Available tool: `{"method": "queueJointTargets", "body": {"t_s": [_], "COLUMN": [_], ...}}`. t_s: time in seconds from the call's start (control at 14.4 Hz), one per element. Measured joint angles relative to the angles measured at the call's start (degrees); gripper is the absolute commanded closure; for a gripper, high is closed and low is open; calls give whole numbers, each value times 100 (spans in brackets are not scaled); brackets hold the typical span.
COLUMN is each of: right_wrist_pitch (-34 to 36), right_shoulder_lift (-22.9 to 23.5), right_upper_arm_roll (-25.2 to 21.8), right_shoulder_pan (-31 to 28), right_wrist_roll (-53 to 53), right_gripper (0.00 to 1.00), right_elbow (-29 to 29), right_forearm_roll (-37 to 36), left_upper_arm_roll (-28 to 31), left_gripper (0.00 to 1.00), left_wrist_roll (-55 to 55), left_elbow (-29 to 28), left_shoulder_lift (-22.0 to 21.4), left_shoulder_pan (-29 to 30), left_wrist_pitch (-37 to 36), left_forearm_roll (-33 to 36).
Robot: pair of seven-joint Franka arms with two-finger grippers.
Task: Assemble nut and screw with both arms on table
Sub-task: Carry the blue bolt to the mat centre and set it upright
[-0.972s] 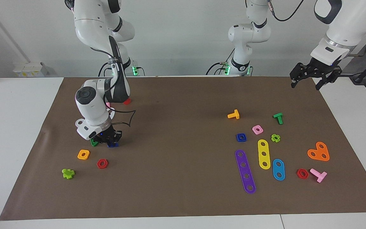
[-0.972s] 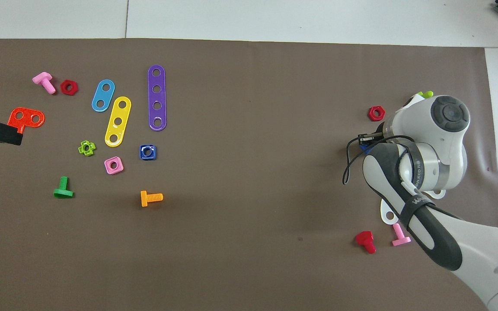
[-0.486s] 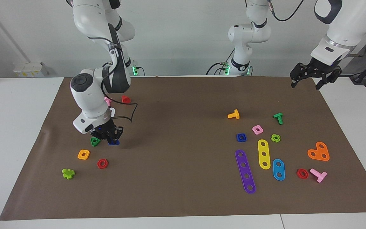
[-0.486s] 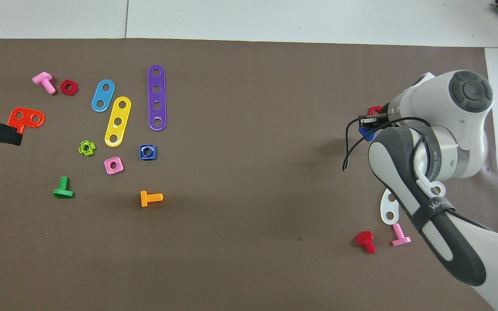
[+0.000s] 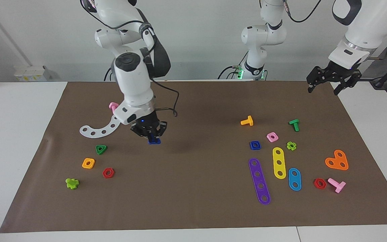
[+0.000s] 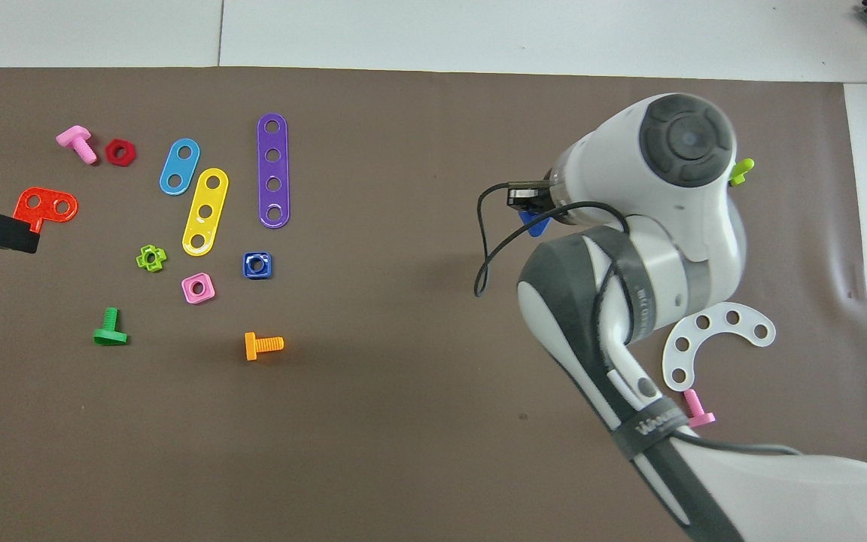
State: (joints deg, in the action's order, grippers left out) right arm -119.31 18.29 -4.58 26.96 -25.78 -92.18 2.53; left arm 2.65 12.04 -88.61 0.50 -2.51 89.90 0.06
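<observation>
- Green cross nut [image 5: 72, 183], orange nut [image 5: 88, 163], red hex nut [image 5: 108, 172] and green triangular nut [image 5: 101, 149] lie grouped on the mat [image 5: 193, 208] toward the right arm's end of the table [image 5: 12, 141].
- White curved strip [image 5: 98, 129] lies flat, nearer the robots than that group; a pink bolt [image 5: 113, 106] sits just beside its end nearest the robots.
- Right gripper [image 5: 149, 131] is raised over bare mat, between the two clusters of parts. Its fingers are closed on the screw [image 5: 154, 140], which hangs below the tips, clear of the mat; in the overhead view only a blue corner of it [image 6: 533, 223] shows past the wrist.
- Orange bolt [image 5: 247, 121] lies alone, nearer the robots than the nut.
- Nut [image 5: 255, 145] rests flat on the mat, hole up, just beside the pink nut [image 5: 272, 136] and near the end of the purple strip [image 5: 259, 180]. Nothing touches it.
- Yellow strip [image 5: 279, 162], blue strip [image 5: 294, 179], green bolt [image 5: 294, 124] and a second green cross nut [image 5: 291, 145] lie toward the left arm's end.
- Orange plate [image 5: 337, 160], a second red hex nut [image 5: 319, 183] and a second pink bolt [image 5: 337, 185] lie closest to that end.
- Left gripper [image 5: 326, 88] waits in the air over its end of the mat, fingers spread apart, holding nothing.
</observation>
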Motion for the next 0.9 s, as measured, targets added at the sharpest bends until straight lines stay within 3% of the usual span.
{"method": "queueJointTargets", "body": {"t_s": [0.35, 0.62, 0.9], "right_wrist_pitch": [-187, -593, -1056], "right_shoulder_lift": [583, 1396, 1895], "right_upper_arm_roll": [1, 0, -8], "right_shoulder_pan": [781, 1303, 1605], "right_wrist_roll": [-1328, -2394, -2785], "right_gripper": [100, 100, 100], "right_elbow": [468, 1048, 1219], "right_forearm_roll": [-7, -183, -227], "left_upper_arm_roll": [0, 0, 0], "left_gripper": [0, 0, 0], "left_wrist_roll": [0, 0, 0], "left_elbow": [0, 0, 0], "left_shoulder_lift": [0, 0, 0], "left_shoulder_pan": [0, 0, 0], "left_wrist_pitch": [0, 0, 0], "left_forearm_roll": [0, 0, 0]}}
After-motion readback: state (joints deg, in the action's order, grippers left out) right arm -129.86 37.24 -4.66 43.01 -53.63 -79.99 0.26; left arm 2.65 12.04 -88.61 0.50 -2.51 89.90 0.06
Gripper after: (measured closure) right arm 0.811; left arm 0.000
